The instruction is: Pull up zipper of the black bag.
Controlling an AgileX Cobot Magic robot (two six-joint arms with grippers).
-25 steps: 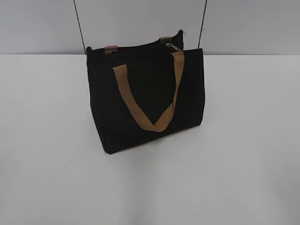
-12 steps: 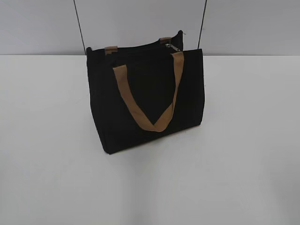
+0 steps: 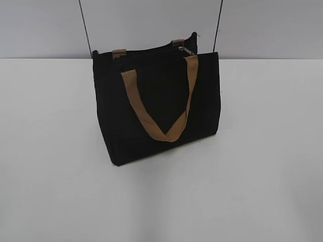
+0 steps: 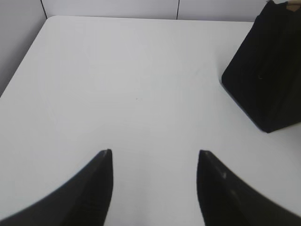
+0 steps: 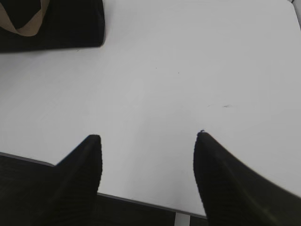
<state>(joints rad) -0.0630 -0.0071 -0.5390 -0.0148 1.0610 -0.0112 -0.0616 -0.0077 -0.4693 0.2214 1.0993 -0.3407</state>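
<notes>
The black bag (image 3: 156, 106) stands upright on the white table, with a tan strap handle (image 3: 161, 108) hanging down its front. The zipper runs along its top edge, and its small silver pull tab (image 3: 185, 50) sits near the top right end. Neither gripper shows in the exterior view. My left gripper (image 4: 155, 153) is open and empty above bare table, with the black bag (image 4: 265, 70) far to its upper right. My right gripper (image 5: 146, 136) is open and empty near the table's front edge, with the black bag (image 5: 66, 26) at its upper left.
The white table (image 3: 262, 151) spreads around the bag. A pale wall with two thin dark cables (image 3: 85, 27) stands behind it. The table's front edge (image 5: 141, 200) shows in the right wrist view, and its left corner (image 4: 47, 21) in the left wrist view.
</notes>
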